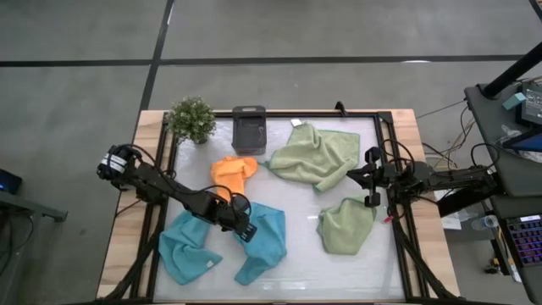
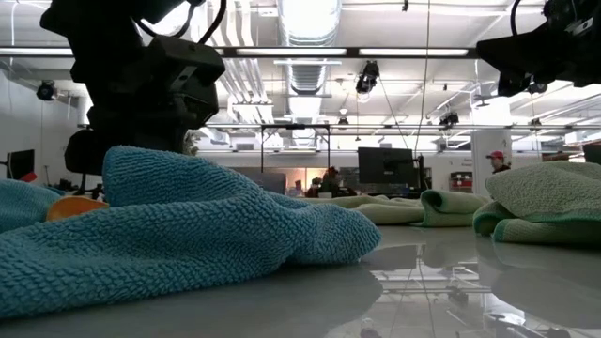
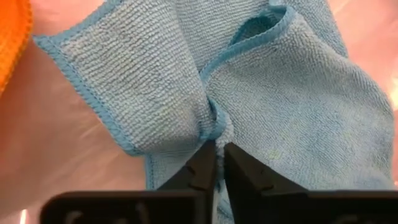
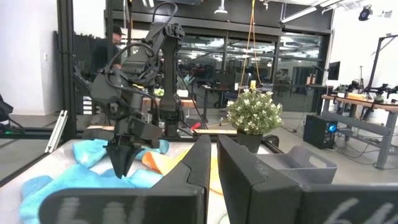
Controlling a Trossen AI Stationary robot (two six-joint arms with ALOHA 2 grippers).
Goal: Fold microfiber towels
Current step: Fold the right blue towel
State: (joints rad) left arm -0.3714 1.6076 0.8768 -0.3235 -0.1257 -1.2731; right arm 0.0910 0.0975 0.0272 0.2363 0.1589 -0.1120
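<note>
Two light blue towels lie crumpled at the near left, one (image 1: 185, 247) left of the other (image 1: 264, 241). An orange towel (image 1: 234, 173) lies behind them. Two sage green towels lie to the right, one far (image 1: 318, 157) and one near (image 1: 347, 225). My left gripper (image 1: 242, 225) points down and is shut on the right-hand blue towel (image 3: 292, 106). My right gripper (image 1: 371, 178) is shut and empty, raised near the table's right edge, between the two green towels. My left gripper pinches a gathered bit of the blue towel's hemmed edge (image 3: 215, 127) between its two fingertips (image 3: 200, 167). The fingers come from above, pointing down. The hem puckers into the pinch, and the cloth around it spreads on the table. One layer or several, I cannot tell.
A small potted plant (image 1: 191, 119) and a dark grey box (image 1: 249, 129) stand at the far edge. A black frame rail (image 1: 398, 229) runs along the table's right side. Bare table shows between the blue and green towels (image 1: 301, 254).
</note>
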